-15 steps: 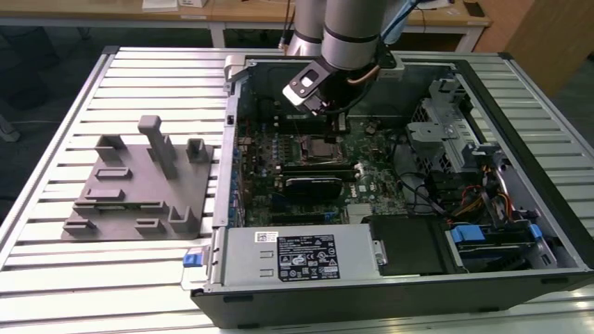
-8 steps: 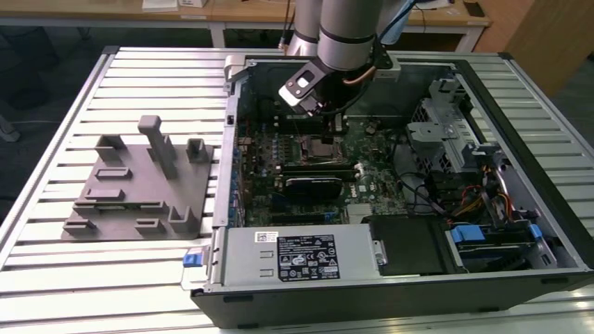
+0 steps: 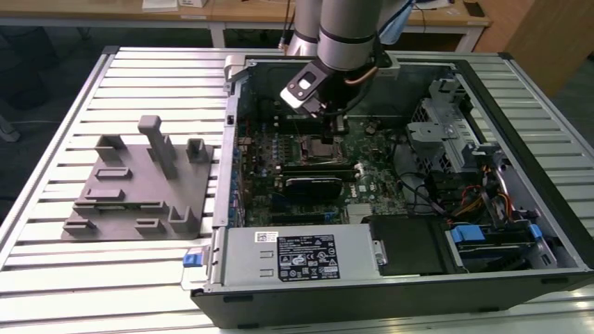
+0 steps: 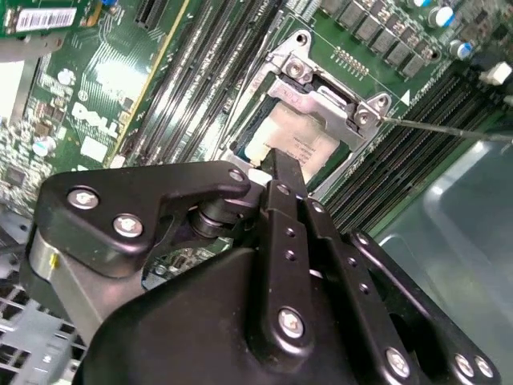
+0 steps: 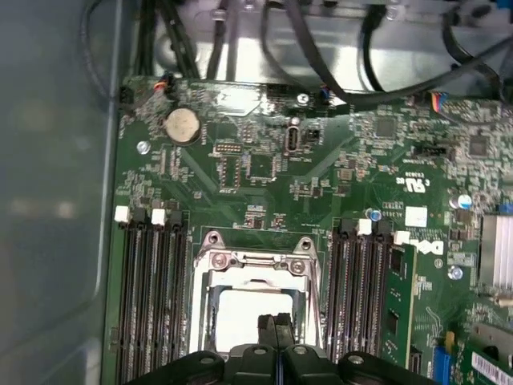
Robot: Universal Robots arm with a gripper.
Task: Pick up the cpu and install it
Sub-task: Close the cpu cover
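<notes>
The cpu (image 5: 239, 314), a flat silvery-white square, lies flat inside the motherboard socket, seen in both wrist views (image 4: 298, 143). The socket's metal frame (image 5: 256, 261) stands open around it. My gripper (image 5: 275, 327) hangs right above the cpu's edge, its two black fingers (image 4: 282, 172) pressed together with nothing visible between them. In the exterior view the gripper (image 3: 338, 129) reaches down into the open computer case, just above the socket (image 3: 316, 147).
Memory slots (image 5: 152, 305) flank the socket on both sides. The case wall (image 3: 225, 139), drive cage (image 3: 446, 132) and cables (image 3: 436, 195) surround the board. A grey fixture block (image 3: 139, 188) sits on the slatted table at the exterior view's left. A power supply (image 3: 288, 257) fills the case's front.
</notes>
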